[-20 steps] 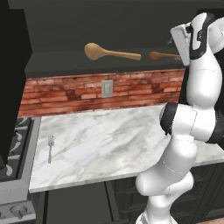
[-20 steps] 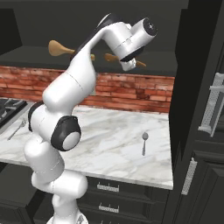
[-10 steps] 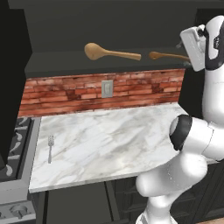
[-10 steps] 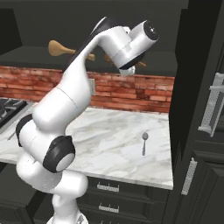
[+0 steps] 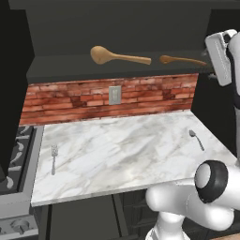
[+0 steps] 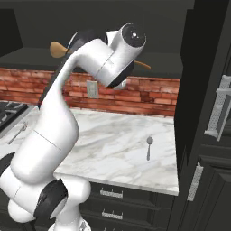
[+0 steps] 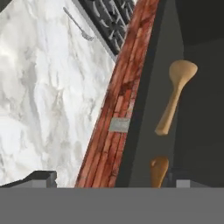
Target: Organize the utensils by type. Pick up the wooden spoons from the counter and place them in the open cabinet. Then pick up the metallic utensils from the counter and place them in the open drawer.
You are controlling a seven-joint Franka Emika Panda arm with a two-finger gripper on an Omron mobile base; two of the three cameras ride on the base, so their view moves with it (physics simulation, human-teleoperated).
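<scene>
Presently, stock as it is lying:

Open cabinet: holding both wooden spoons on its shelf floor. Larger light-tan spoon is lying flat, bowl to the left in the left base view; smaller orange-brown spoon is lying to its right, apart from it. Hand view is showing the same pair, the small spoon nearest the camera.

Bench: carrying the metallic utensils, well apart. Fork is lying near the left edge, just beside the stove; metal spoon is lying near the right edge. Right base view is showing that spoon with its bowl toward the brick wall.

Gripper: hanging high by the cabinet front. Finger tips are appearing spread to either side at the foot of the hand view with nothing between them, so the jaws are reading as wide and empty, though little of them is showing.

Open drawer: not identified in these views.

Step in hand, as judged: wooden spoons look done; metal items are waiting. Handling note: the metal spoon is the closer piece. Bring the hand down clear of the shelf lip, turn the jaws across the thin handle, and close low against the slab, since such flat cutlery is likely to slip from a shallow pinch.
</scene>
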